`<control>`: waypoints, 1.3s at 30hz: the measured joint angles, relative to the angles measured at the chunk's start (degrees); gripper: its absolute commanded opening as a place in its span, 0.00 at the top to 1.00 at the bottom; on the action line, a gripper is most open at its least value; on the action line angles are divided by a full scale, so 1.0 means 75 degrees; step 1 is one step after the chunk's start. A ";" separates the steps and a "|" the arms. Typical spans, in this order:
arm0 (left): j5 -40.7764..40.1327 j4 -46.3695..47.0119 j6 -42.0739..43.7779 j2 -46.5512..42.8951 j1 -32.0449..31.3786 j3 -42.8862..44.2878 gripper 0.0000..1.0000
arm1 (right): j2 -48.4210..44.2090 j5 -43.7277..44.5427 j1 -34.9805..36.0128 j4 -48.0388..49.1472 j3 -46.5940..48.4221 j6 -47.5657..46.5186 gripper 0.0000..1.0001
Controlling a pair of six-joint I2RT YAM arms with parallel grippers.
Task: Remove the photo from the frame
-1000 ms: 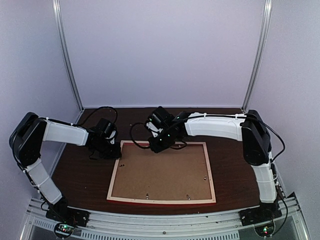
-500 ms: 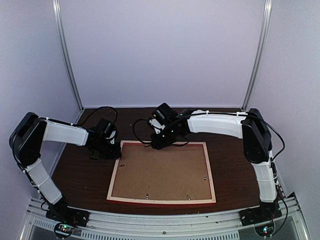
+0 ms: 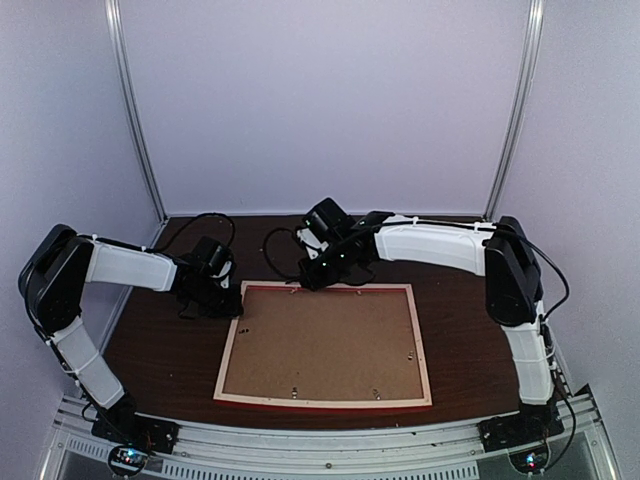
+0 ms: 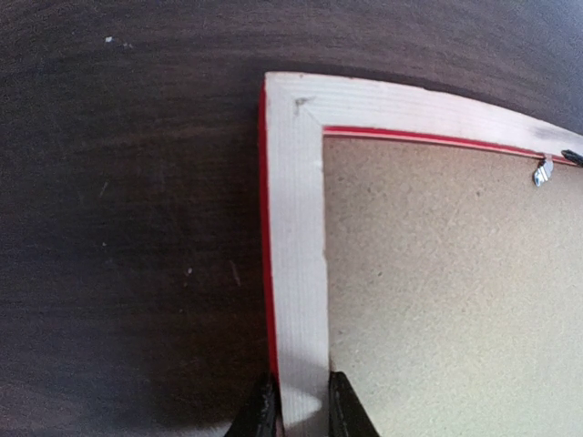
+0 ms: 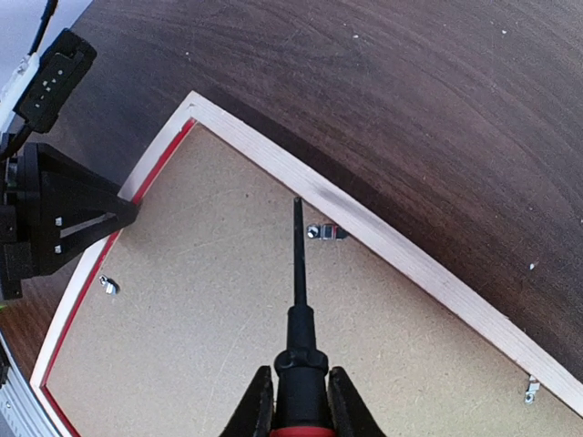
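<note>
The frame (image 3: 228, 352) lies face down on the dark table, pale wood rim up with red sides showing. The brown backing board (image 3: 325, 340) fills it and hides the photo. My left gripper (image 3: 222, 298) is shut on the frame's left rim (image 4: 296, 228) near the far left corner, one finger (image 4: 262, 414) outside and one on the board side. My right gripper (image 5: 299, 405) is shut on a screwdriver (image 5: 297, 273) with a black shaft. Its tip hovers over the board (image 5: 209, 309) beside a small metal clip (image 5: 326, 233) at the far rim (image 5: 410, 259).
Other metal clips sit along the board's edges (image 5: 109, 286), (image 5: 531, 391), (image 4: 543, 171), with two more at the near rim (image 3: 295, 392). The left gripper's black body (image 5: 55, 218) shows at the frame's corner in the right wrist view. Bare dark table (image 3: 160, 340) surrounds the frame.
My right gripper has drawn back with the screwdriver from over the board toward the frame's far edge. The left gripper and the frame have not moved.
</note>
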 measured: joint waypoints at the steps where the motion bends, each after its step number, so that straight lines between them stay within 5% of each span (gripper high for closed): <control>1: 0.0000 0.0000 0.0000 0.0000 0.0000 -0.0003 0.82 | 0.0047 0.0015 -0.0006 0.0006 0.0050 0.0000 1.00; 39: -0.0003 -0.0003 0.0000 0.0000 -0.0003 -0.0003 0.82 | 0.0093 -0.0449 -0.0090 0.0813 -0.0664 -0.0006 1.00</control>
